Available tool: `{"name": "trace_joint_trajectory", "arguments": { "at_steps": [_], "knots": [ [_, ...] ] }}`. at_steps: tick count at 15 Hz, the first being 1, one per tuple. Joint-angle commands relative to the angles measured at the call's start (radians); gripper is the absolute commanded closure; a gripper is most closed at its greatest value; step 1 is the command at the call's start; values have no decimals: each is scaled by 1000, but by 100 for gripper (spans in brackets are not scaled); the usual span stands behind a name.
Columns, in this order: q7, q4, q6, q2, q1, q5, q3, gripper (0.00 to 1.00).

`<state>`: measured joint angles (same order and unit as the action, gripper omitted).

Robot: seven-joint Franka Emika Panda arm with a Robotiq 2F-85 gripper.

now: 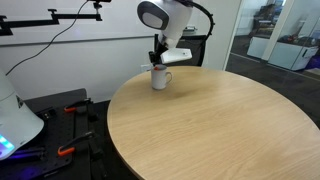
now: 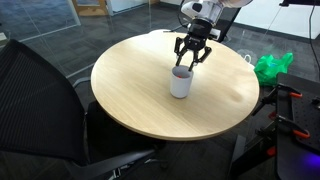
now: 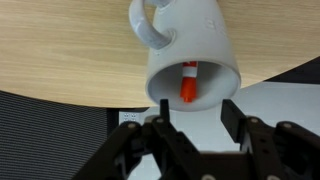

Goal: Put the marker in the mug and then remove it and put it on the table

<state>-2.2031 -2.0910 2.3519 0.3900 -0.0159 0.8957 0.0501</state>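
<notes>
The white mug stands on the round tan table, its handle pointing away in the wrist view. Inside it the red marker leans against the wall, a white band between its red parts. My gripper hangs just above the mug's rim. Its two black fingers stand apart with nothing between them, and the marker lies below their tips. In both exterior views the gripper is directly over the mug, near the table's far edge in the first.
A black office chair stands close to the table's edge. A green bag lies on the floor beyond it. Clamps with orange handles and a white device sit on a black stand beside the table.
</notes>
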Motion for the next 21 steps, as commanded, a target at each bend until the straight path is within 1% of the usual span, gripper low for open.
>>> {"name": "trace_joint_trajectory", "arguments": {
  "at_steps": [1, 4, 9, 16, 21],
  "knots": [
    [15, 33, 22, 24, -5, -36, 16, 44],
    [17, 45, 19, 35, -8, -50, 20, 45],
    [20, 60, 16, 52, -8, -60, 28, 53],
    [14, 53, 16, 55, -10, -56, 39, 55],
    [13, 54, 7, 64, -12, -56, 41, 54]
  ]
}}
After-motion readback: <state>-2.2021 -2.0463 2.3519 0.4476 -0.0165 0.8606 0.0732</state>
